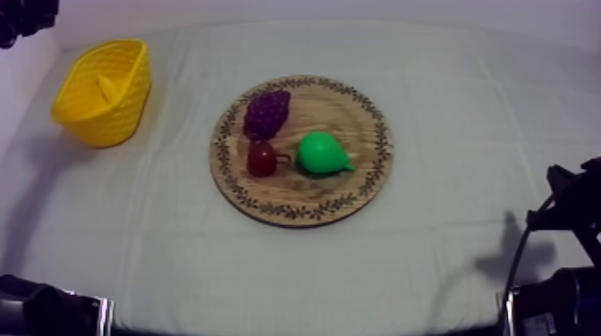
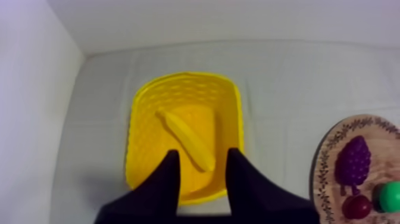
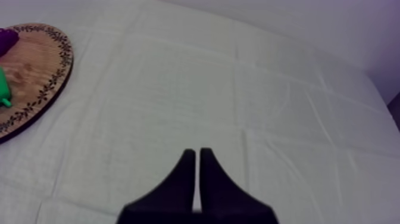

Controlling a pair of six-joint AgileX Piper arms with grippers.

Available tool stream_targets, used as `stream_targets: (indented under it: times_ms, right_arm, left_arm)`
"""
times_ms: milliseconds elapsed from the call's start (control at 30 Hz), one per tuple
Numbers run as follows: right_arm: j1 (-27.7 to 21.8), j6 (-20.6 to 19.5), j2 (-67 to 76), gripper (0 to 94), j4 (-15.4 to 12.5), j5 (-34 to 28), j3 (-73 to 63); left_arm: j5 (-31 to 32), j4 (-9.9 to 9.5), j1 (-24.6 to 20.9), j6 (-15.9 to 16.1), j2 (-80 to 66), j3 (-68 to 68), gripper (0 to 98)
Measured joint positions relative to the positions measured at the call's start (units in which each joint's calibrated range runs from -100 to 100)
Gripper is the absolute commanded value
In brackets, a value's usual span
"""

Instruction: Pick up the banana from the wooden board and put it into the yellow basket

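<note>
The banana (image 2: 187, 138) lies inside the yellow basket (image 2: 134, 137), free of any grip. High above the table my left gripper (image 2: 203, 158) stands open, its fingers apart. From above, the basket (image 1: 101, 89) stands at the table's far left with the banana (image 1: 107, 87) showing inside, and my left arm (image 1: 22, 18) is at the corner beyond it. My right gripper (image 3: 197, 154) is shut on nothing over bare cloth, right of the wooden board (image 3: 33, 65).
The round wooden board (image 1: 344, 116) sits mid-table, carrying a bunch of grapes (image 1: 266, 113), a small red fruit (image 1: 262, 158) and a green pear (image 1: 320, 154). My right arm (image 1: 572, 214) rests low at the right edge.
</note>
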State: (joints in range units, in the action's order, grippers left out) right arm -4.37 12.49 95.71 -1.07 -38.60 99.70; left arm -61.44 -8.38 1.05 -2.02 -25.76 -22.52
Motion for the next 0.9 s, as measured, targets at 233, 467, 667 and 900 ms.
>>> stream_targets:
  times_ms: [233,467,667,900]
  right_arm:
    - [0.00,0.00,0.00,0.6,0.00,0.00,0.00]
    - [0.00,0.00,0.00,0.6,0.00,0.07,0.00]
    - [0.00,0.00,0.00,0.6,0.00,0.07,0.00]
    - [0.00,0.00,0.00,0.6,0.00,0.07,0.00]
  left_arm:
    - [5.03,-2.29,4.08,-4.35,-10.62,-8.75,3.8]
    - [14.34,-3.64,6.10,-7.97,-24.97,-22.41,0.5]
    - [20.12,-3.27,3.61,-10.61,-40.98,-38.04,0.1]
    - [23.31,-0.85,-0.01,-8.18,-54.36,-54.22,0.0]
